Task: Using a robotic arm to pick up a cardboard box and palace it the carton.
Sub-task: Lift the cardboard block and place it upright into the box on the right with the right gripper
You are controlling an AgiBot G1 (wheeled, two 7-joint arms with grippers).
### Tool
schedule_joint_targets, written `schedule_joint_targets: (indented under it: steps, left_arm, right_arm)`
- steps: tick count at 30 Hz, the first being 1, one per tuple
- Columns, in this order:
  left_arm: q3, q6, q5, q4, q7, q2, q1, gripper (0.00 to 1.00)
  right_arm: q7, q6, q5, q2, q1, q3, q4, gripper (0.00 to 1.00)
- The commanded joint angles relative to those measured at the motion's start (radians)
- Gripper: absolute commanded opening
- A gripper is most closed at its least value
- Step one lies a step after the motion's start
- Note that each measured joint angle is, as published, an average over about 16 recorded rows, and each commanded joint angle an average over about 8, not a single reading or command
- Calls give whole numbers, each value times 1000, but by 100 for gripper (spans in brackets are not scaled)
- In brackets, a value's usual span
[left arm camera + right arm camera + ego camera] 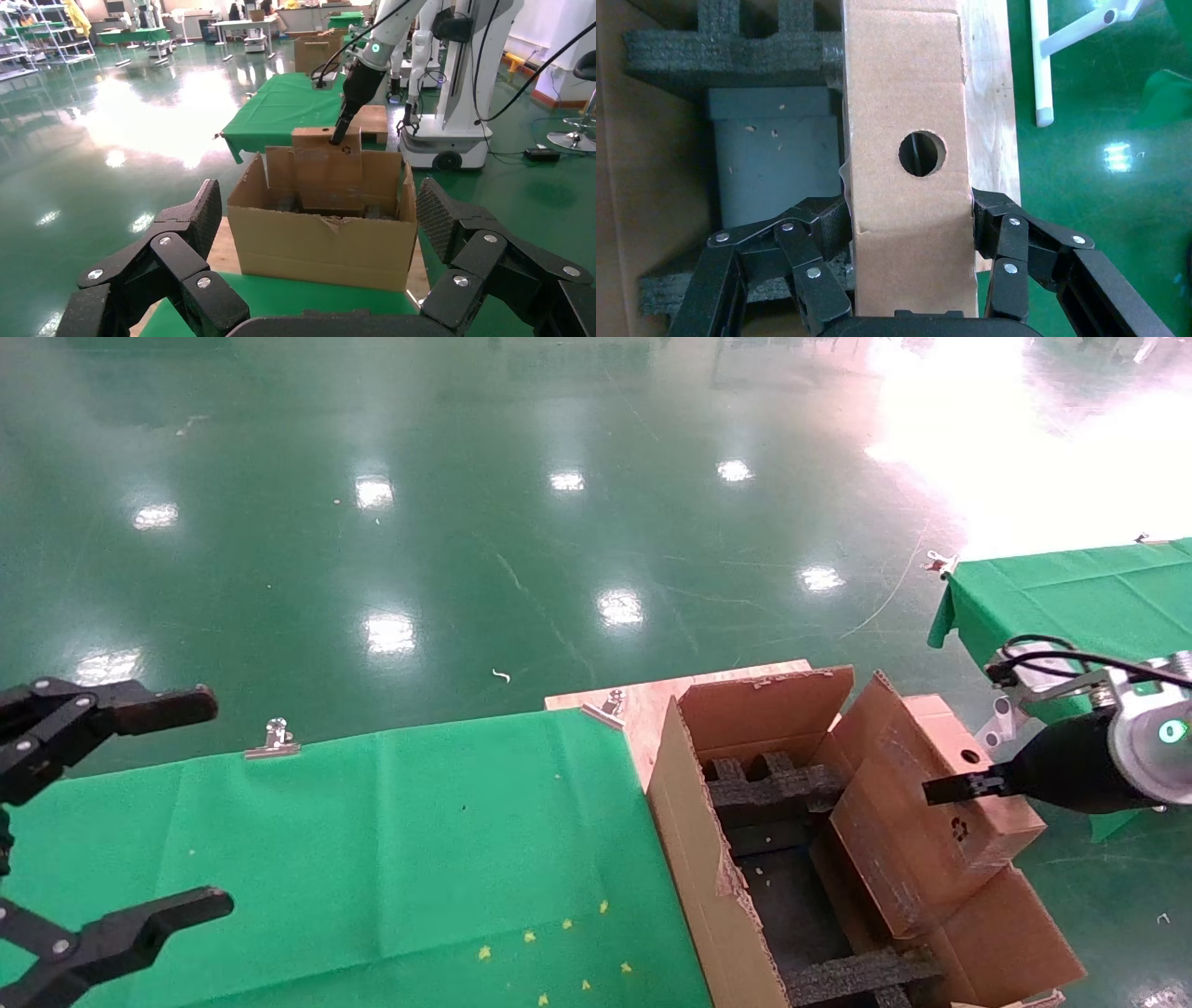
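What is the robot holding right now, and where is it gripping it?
The right gripper clamps the cardboard box by its two long sides, near one end. The left gripper holds nothing.

- carton open at top; black foam dividers cross the far end, another foam strip crosses the near end, open dark gap between them
- cardboard box held tilted over the carton's right side, blocks that part of the opening; right tool clamped on it, fingers pressed to both sides
- torn flaps stand up at far and right edges, narrowing entry from those sides
- green-clothed counter left of the carton is open surface, only small yellow specks
- left tool hangs spread wide over the counter's left end, well apart from the carton
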Motion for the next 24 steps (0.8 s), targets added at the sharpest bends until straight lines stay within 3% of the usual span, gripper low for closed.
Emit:
schedule_joint_targets:
  steps: [1,13,24]
  left_arm:
    - [0,0,0,0,0,0,0,100]
    - [0,0,0,0,0,0,0,100]
    - [0,0,0,0,0,0,0,100]
  right_arm:
    - [11,18,-5,-7,-17,-5,0,0]
    - [156,155,-113,-56,-140,-43,-3,0]
    - [230,203,-142,-96,-216,-61,-4,0]
